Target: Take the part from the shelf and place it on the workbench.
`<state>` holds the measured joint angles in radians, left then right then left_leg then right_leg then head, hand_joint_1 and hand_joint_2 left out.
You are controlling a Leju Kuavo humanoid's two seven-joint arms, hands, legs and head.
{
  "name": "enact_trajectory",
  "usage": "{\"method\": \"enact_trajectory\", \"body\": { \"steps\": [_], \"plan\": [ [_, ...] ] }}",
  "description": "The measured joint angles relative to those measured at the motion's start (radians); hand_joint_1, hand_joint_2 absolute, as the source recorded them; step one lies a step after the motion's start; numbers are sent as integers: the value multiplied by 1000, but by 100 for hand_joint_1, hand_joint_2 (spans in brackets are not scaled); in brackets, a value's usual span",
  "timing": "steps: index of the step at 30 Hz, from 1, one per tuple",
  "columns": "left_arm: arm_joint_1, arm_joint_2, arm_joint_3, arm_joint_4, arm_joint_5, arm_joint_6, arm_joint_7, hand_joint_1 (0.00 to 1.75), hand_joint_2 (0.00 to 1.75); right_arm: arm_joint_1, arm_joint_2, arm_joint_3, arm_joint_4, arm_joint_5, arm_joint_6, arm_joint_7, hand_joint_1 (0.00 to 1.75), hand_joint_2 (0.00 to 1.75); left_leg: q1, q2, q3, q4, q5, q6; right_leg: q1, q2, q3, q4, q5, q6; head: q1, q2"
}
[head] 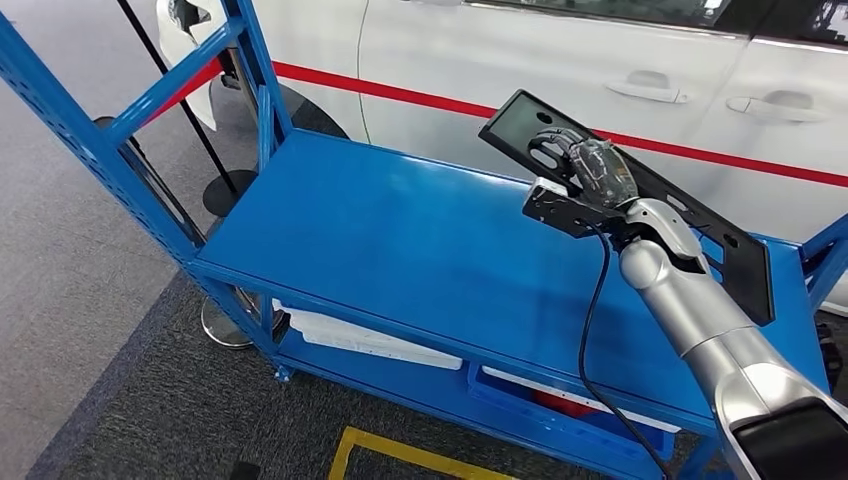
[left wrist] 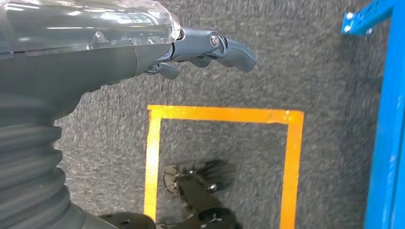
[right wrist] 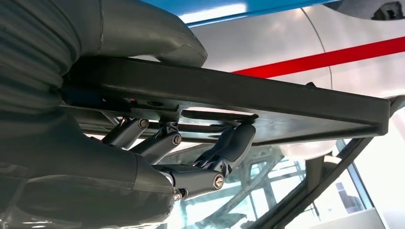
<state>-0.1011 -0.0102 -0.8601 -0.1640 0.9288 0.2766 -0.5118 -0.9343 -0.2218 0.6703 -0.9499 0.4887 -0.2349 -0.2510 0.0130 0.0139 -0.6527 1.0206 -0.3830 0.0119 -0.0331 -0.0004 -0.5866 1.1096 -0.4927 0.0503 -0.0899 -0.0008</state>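
White car and floor markings around my view

I've got a white car across twelve to two o'clock, a red stripe running along its side and two door handles up at one o'clock. Yellow tape marks the dark carpet at six. A black round stand base sits at ten o'clock.
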Motion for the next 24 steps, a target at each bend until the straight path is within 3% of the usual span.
{"method": "enact_trajectory", "body": {
  "steps": [2, 4, 5, 7, 9, 10, 12, 14, 16, 18, 20, 21, 22, 24],
  "plan": [
    [-4, -1, -7, 0, -5, 0, 5, 0, 175, 7, -11, 0, -16, 1, -1, 5, 175, 175, -2, -2, -15, 12, 10, -14, 4, 3, 33, -61, -14, -13, -1, 0],
    [-5, -1, -14, 0, -7, 0, 8, 0, 175, 14, -17, 0, -22, 4, -2, 8, 175, 175, -1, -3, -21, 12, 22, -29, 6, 4, 21, -62, -3, -36, -2, 0],
    [-5, -1, -16, 0, -8, 0, 9, 0, 175, 16, -18, 0, -23, 6, -2, 9, 175, 175, 1, -3, -28, 18, 13, -35, 7, 4, 13, -62, 6, -48, -2, 0],
    [-6, -2, -18, 0, -8, -1, 10, 0, 175, 17, -16, 0, -23, 14, -6, 8, 175, 175, 5, -4, -54, 84, -57, -42, 6, 1, -8, -65, 28, -67, -2, 0],
    [-9, -2, -19, 0, -7, -3, 10, 0, 175, 16, -15, 0, -22, 23, -13, 5, 175, 175, 5, -5, -88, 215, -154, -46, 12, 1, -35, -65, 50, -76, -2, 0],
    [-11, -2, -19, 0, -7, -4, 9, 0, 175, 17, -15, 0, -21, 26, -15, 3, 175, 175, 5, -5, -96, 273, -178, -46, 15, 2, -49, -64, 61, -78, -2, 0],
    [-12, -2, -19, 0, -5, -7, 8, 0, 175, 19, -16, 0, -20, 29, -18, 0, 175, 175, 1, -6, -70, 304, -164, -37, 25, 4, -77, -63, 83, -80, -2, 0],
    [-12, -1, -19, 0, -4, -8, 6, 0, 175, 20, -18, -1, -21, 31, -19, -2, 175, 175, -8, -7, 20, 200, -124, -11, 33, 6, -101, -63, 105, -81, -2, 0],
    [-14, 2, -19, 0, -3, -9, 4, 0, 175, 20, -22, -1, -21, 31, -19, -3, 175, 175, -19, -7, 116, 61, -129, 12, 36, 5, -116, -66, 125, -76, -2, 0],
    [-16, 4, -19, -1, -3, -8, 2, 0, 175, 18, -24, -2, -21, 31, -17, -6, 175, 175, -27, -7, 146, -3, -137, 21, 28, 1, -118, -77, 146, -64, -2, 0],
    [-16, 4, -19, -1, -3, -7, 2, 0, 175, 17, -26, -2, -18, 32, -13, -11, 175, 175, -30, -6, 141, -28, -105, 26, 21, 1, -119, -91, 159, -53, -2, 0],
    [-16, 3, -19, -1, -3, -6, 3, 0, 175, 16, -27, -2, -14, 32, -10, -15, 175, 175, -28, -4, 137, -41, -86, 30, 22, 1, -123, -85, 142, -48, -2, 0],
    [-17, 2, -19, -1, -3, -4, 4, 0, 175, 14, -28, -2, -10, 32, -8, -18, 175, 175, -24, -2, 129, -53, -67, 32, 21, 1, -133, -58, 103, -44, -2, 0],
    [-16, 1, -19, -1, -2, -2, 5, 0, 175, 8, -31, -2, -1, 30, -5, -27, 175, 175, -21, 0, 102, -59, -37, 33, 17, 1, -161, 56, -1, -35, -2, 0]
  ]
}}
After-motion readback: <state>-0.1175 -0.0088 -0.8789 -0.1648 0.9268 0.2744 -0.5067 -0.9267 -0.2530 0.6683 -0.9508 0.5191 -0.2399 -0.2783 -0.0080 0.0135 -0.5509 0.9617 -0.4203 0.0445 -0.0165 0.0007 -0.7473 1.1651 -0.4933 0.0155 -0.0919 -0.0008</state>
